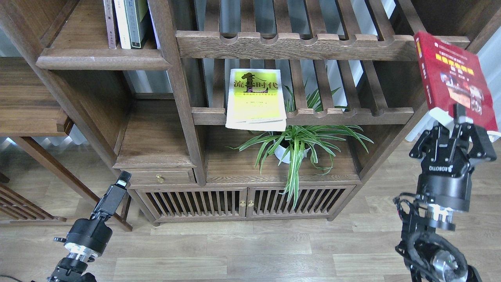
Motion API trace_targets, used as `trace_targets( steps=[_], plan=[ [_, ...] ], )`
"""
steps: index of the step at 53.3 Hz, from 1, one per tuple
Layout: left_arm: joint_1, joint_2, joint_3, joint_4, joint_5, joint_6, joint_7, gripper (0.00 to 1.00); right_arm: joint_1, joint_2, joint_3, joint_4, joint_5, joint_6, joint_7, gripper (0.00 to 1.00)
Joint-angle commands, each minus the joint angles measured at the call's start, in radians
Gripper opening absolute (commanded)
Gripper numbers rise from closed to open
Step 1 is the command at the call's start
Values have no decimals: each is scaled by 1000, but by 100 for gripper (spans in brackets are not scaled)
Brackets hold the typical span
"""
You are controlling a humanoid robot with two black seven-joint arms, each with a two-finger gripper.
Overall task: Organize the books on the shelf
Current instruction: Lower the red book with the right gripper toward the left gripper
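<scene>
The right gripper [458, 117] stood clamped on the bottom edge of the red paperback [452, 76], held upright in open air to the right of the wooden bookcase [184, 117]. The book's long axis ran nearly vertical, its top tipped slightly left toward the upper slatted rack [297, 43], cover facing the camera. The yellow-green paperback [256, 98] lay flat on the bookcase's lower slatted rack [352, 115], title end pointing to the back, its near edge overhanging the front rail above a spider plant [297, 145]. The solid board shelf [101, 58] at the bookcase's upper left carried upright books [127, 23]. The left gripper [124, 179] hung low before the bookcase's drawer; whether its fingers were apart could not be told.
</scene>
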Motion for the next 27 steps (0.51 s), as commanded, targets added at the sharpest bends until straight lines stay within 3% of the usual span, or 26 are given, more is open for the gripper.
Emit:
trace_targets(
  steps=[1,20,27],
  plan=[
    [9,-9,24,2,-39,0,1,100,-58,-23,-32,-11,15,0,-18,15],
    [12,-37,83,12,-42,0,1,100,-196,-86,-218,-83,55,0,-47,14],
    [45,-38,186,9,-94,0,12,100,-225,-132,-342,-118,48,0,-75,14]
  ],
)
